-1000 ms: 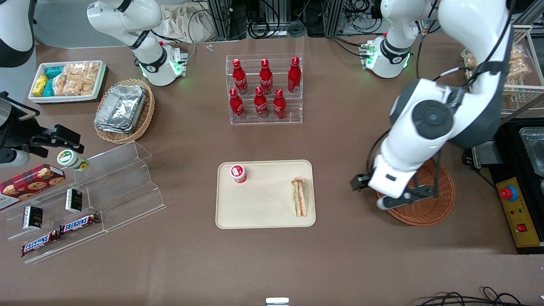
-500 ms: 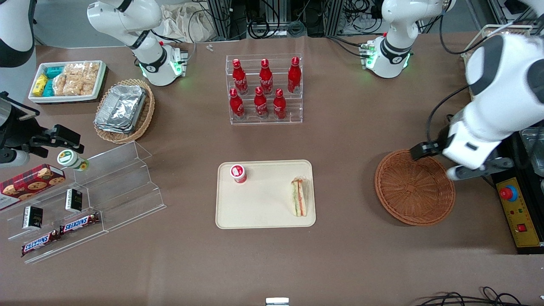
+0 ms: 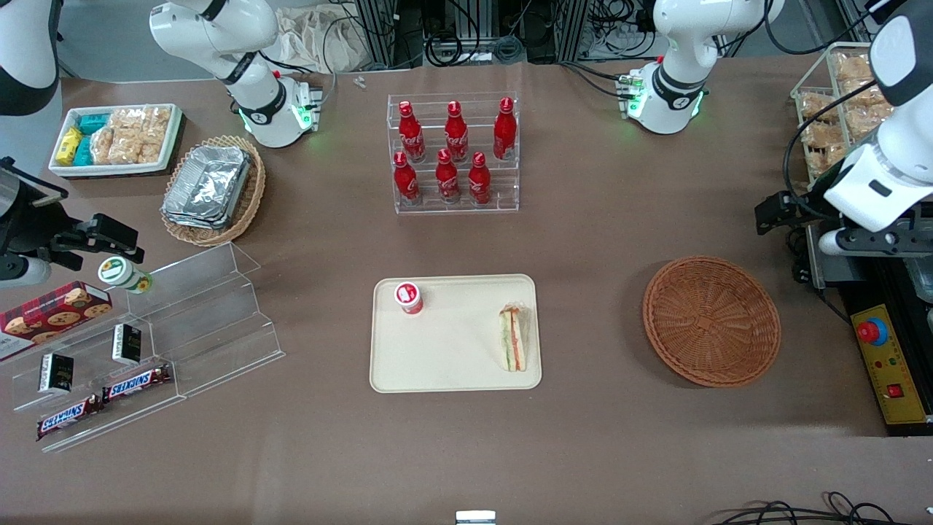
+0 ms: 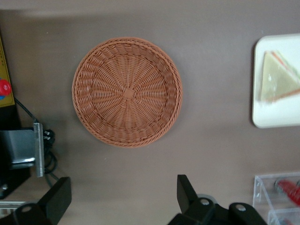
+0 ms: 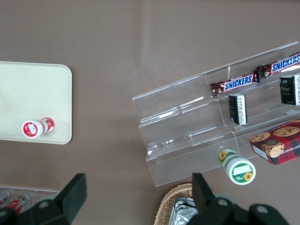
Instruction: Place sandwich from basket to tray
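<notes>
The wrapped triangular sandwich [image 3: 513,339] lies on the beige tray [image 3: 452,364], at the tray's edge nearest the basket. It also shows in the left wrist view [image 4: 277,77] on the tray [image 4: 262,117]. The round reddish-brown basket [image 3: 711,321] holds nothing; it shows near the middle of the left wrist view [image 4: 126,91]. My left gripper [image 3: 864,239] hangs open and empty, high up at the working arm's end of the table, a little farther from the front camera than the basket. Its open fingers show in the wrist view [image 4: 123,197].
A small red bottle with a white cap [image 3: 409,297] stands on the tray. A rack of red cola bottles [image 3: 455,153] stands farther back. A yellow control box with a red button [image 3: 878,350] and a wire snack rack [image 3: 838,109] lie at the working arm's end.
My left gripper has moved from over the basket toward the working arm's end of the table and farther from the front camera. The sandwich and basket have not moved.
</notes>
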